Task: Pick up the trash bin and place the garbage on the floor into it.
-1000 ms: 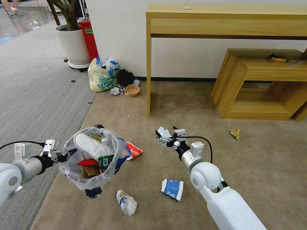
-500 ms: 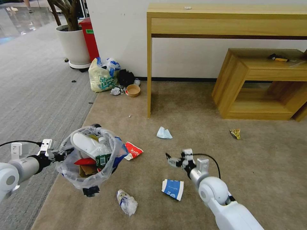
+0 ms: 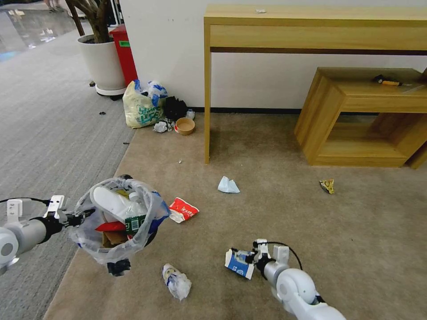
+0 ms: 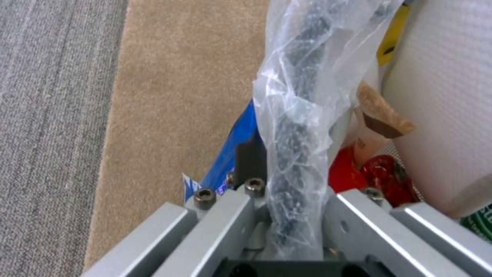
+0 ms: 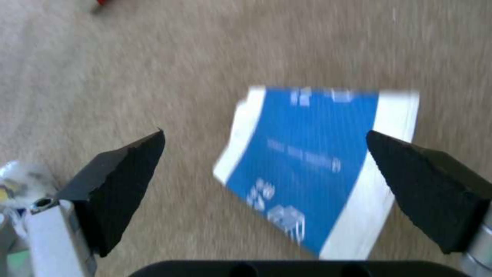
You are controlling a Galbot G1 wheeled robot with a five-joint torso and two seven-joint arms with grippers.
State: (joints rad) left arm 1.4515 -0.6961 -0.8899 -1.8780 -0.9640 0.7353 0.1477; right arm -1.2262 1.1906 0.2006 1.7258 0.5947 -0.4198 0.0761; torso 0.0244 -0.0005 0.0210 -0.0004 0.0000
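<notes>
The trash bin point(image 3: 116, 224), black with a clear crinkly liner, hangs above the carpet at the left, holding a white slipper point(image 3: 110, 202) and other litter. My left gripper point(image 3: 79, 218) is shut on its rim; the left wrist view has the fingers point(image 4: 241, 200) clamped on the bagged rim point(image 4: 295, 127). My right gripper point(image 3: 243, 257) is open low over a crushed blue carton point(image 3: 236, 263), whose blue face point(image 5: 313, 154) lies between the spread fingertips point(image 5: 130, 169). Garbage on the floor: red wrapper point(image 3: 183, 209), pale tissue point(image 3: 228, 185), crumpled white wad point(image 3: 176, 281), yellow scrap point(image 3: 327, 186).
A yellowish green-printed shopping bag point(image 3: 141, 109), a paper bowl point(image 3: 185, 126) and dark clutter sit by the wall. A wooden console table's leg point(image 3: 207, 111) stands behind the tissue, a low wooden shelf point(image 3: 356, 120) at the right. A white planter point(image 3: 102, 62) stands far left.
My right gripper has drawn back from the tissue, which stays on the carpet, and dropped low over the blue carton. The left arm with the bin has drifted slightly left.
</notes>
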